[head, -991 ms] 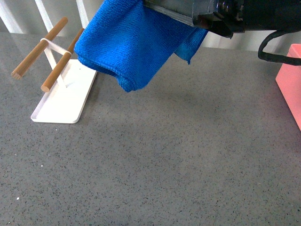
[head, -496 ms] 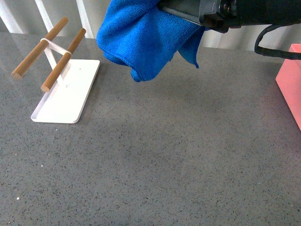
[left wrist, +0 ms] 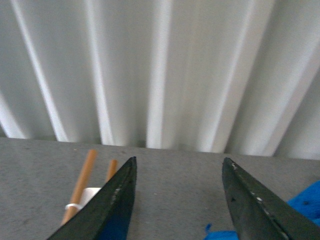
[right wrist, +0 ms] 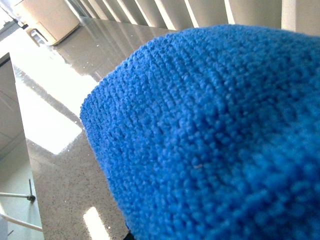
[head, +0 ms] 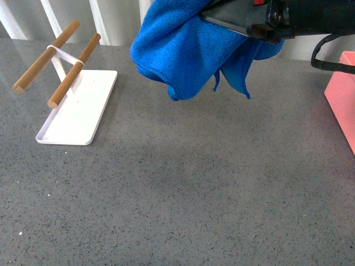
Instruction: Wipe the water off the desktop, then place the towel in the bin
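The bright blue towel (head: 180,47) hangs bunched in the air at the top middle of the front view, well above the speckled grey desktop (head: 183,188). My right gripper (head: 244,21) is shut on the towel, its dark body reaching in from the upper right. In the right wrist view the towel (right wrist: 215,135) fills over half the picture and hides the jaws. The salmon-pink bin (head: 343,94) shows only as a wall at the right edge. My left gripper (left wrist: 177,200) is open, with nothing between its dark fingers; a corner of the towel (left wrist: 305,205) shows beside it.
A flat white tray (head: 77,108) carrying two wooden rods (head: 72,72) stands at the back left of the desktop. The rods (left wrist: 82,187) also show in the left wrist view. A white ribbed wall (left wrist: 165,70) runs behind the desk.
My right gripper has closed on the towel, which has shifted to the right, toward the bin side. The cloth has swung and now hangs with a loose corner trailing below it.
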Controlling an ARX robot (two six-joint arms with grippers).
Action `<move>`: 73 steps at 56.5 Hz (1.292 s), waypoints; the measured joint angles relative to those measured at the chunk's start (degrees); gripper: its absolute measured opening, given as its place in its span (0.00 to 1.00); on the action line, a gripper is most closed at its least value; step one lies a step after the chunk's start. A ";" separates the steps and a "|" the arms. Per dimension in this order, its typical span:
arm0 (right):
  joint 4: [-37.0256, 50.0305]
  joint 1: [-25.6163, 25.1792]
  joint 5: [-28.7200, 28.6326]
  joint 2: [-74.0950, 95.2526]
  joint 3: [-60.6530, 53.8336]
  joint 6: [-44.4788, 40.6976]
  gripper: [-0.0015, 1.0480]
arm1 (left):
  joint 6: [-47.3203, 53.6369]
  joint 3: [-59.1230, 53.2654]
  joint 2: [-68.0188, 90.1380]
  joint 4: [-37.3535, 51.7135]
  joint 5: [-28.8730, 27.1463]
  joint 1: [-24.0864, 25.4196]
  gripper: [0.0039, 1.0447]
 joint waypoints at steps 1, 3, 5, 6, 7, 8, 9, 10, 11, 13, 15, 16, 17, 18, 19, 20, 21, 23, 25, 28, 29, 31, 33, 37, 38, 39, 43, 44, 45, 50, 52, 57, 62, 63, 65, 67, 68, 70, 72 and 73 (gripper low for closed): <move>-0.11 -0.09 0.02 -0.02 0.00 -0.13 0.05 | 0.04 -0.74 -0.52 0.22 0.20 0.33 0.39; -0.26 -0.09 0.00 -0.07 0.00 -0.26 0.05 | 0.24 -3.04 -2.05 0.83 1.09 1.31 0.34; -0.44 -0.09 -0.04 -0.09 0.00 -0.39 0.05 | 0.39 -5.18 -3.32 1.27 1.73 2.16 0.28; -0.52 -0.09 -0.04 -0.11 0.00 -0.44 0.05 | 0.44 -6.49 -4.09 1.53 2.21 2.71 0.25; -0.74 -0.07 -0.07 -0.13 0.00 -0.61 0.05 | 0.48 -7.10 -4.42 1.64 2.49 2.97 0.23; -0.87 -0.07 -0.07 -0.15 0.00 -0.63 0.05 | 0.57 -8.26 -5.09 1.84 2.99 3.43 0.20; -1.14 -0.07 -0.07 -0.24 0.00 -0.76 0.05 | 0.59 -8.85 -5.40 1.90 3.23 3.65 0.18; -1.25 -0.07 -0.09 -0.24 0.00 -0.87 0.05 | 0.63 -9.97 -6.12 2.10 3.93 4.02 0.15; -1.44 -0.07 -0.09 -0.35 0.00 -1.01 0.05 | 0.66 -10.51 -6.45 2.19 4.17 4.24 0.13; -1.66 -0.11 -0.04 -0.44 0.00 -1.18 0.05 | 0.72 -12.07 -7.54 2.45 5.11 4.85 0.08; -2.08 -0.33 0.17 -0.55 0.00 -1.57 0.05 | 0.90 -14.38 -9.49 2.75 6.21 5.81 0.03; -2.32 -0.42 0.26 -0.63 0.00 -1.70 0.05 | 1.07 -15.23 -10.29 2.89 6.78 6.23 0.03; -2.51 -0.59 0.28 -0.68 0.00 -1.86 0.05 | 1.11 -16.04 -11.10 2.93 7.23 6.67 0.03; -2.64 -0.74 0.42 -0.70 0.00 -2.10 0.05 | 1.18 -16.85 -11.91 2.93 7.48 7.10 0.03; -2.89 -0.90 0.52 -0.74 0.00 -2.19 0.05 | 1.20 -18.01 -13.09 2.93 8.20 7.76 0.03; -3.08 -1.03 0.66 -0.76 0.00 -2.32 0.05 | 1.22 -18.78 -13.88 2.93 8.55 8.20 0.03; -3.28 -1.18 0.68 -0.83 0.00 -2.49 0.05 | 1.22 -19.47 -14.62 2.93 8.85 8.61 0.03; -3.45 -1.31 0.70 -0.85 0.00 -2.82 0.05 | 1.25 -20.48 -15.69 2.93 9.35 9.22 0.03; -3.69 -1.40 0.85 -0.87 0.00 -3.06 0.05 | 1.25 -21.53 -16.74 2.91 9.90 9.79 0.03; -4.13 -1.49 0.85 -0.98 0.00 -3.26 0.05 | 1.25 -23.06 -18.49 2.75 10.58 10.71 0.03; -4.28 -1.51 0.83 -1.07 0.00 -3.41 0.05 | 1.25 -23.34 -18.86 2.69 10.75 10.88 0.03; -4.46 -1.55 0.81 -1.09 0.00 -3.67 0.05 | 1.25 -24.15 -19.96 2.43 11.37 11.34 0.03; -4.70 -1.57 0.81 -1.20 0.00 -3.85 0.05 | 1.25 -24.92 -21.05 2.10 11.76 11.80 0.03; -5.27 -1.68 0.92 -1.33 0.00 -4.52 0.05 | 1.25 -26.38 -23.21 1.36 12.66 12.61 0.03; -5.44 -1.75 1.11 -1.38 0.00 -4.68 0.05 | 1.25 -26.80 -23.91 1.11 12.96 12.85 0.03; -5.51 -1.77 1.18 -1.38 0.00 -4.76 0.05 | 1.25 -27.21 -24.65 0.79 13.18 13.11 0.03; -5.77 -1.81 1.55 -1.38 0.00 -5.03 0.05 | 1.25 -28.37 -26.77 -0.22 14.01 13.84 0.03; -5.79 -1.81 1.60 -1.38 0.00 -5.09 0.05 | 1.25 -28.55 -27.15 -0.42 14.05 13.97 0.03; -5.79 -1.84 1.68 -1.38 0.00 -5.11 0.05 | 1.25 -28.89 -27.85 -0.79 14.25 14.21 0.03; -6.34 -1.84 2.16 -1.38 0.11 -5.44 0.05 | 1.27 -30.08 -30.38 -2.21 14.86 14.97 0.03; -6.60 -1.75 2.36 -1.38 0.20 -5.64 0.05 | 1.25 -30.53 -31.45 -2.86 15.08 15.28 0.03; -7.08 -1.40 2.86 -1.38 0.33 -6.03 0.05 | 1.27 -31.50 -34.12 -4.57 19.04 17.92 0.03; -7.74 -0.87 3.80 -1.38 0.57 -6.40 0.05 | 1.27 -32.33 -36.98 -6.49 20.04 19.91 0.03; -7.89 -0.74 4.02 -1.38 0.63 -6.56 0.05 | 1.27 -32.50 -37.64 -6.97 19.98 20.15 0.03; -8.22 -0.44 4.37 -1.44 0.68 -6.78 0.05 | 1.27 -32.89 -39.06 -7.98 20.04 20.33 0.03; -8.39 -0.33 4.55 -1.49 0.68 -6.88 0.05 | 1.27 -33.40 -39.47 -7.98 20.11 20.48 0.03; -8.68 -0.20 4.61 -1.55 0.70 -7.08 0.05 | 1.27 -33.68 -39.41 -7.50 20.13 20.48 0.03; -8.90 -0.07 4.63 -1.62 0.70 -7.19 0.05 | 1.27 -34.71 -39.87 -6.16 20.15 20.48 0.03; -9.18 0.13 4.83 -1.84 0.70 -7.28 0.05 | 1.27 -34.86 -40.65 -6.67 20.20 20.50 0.03; -9.20 0.17 4.90 -1.84 0.70 -7.30 0.05 | 1.29 -34.88 -41.00 -7.15 20.15 20.50 0.03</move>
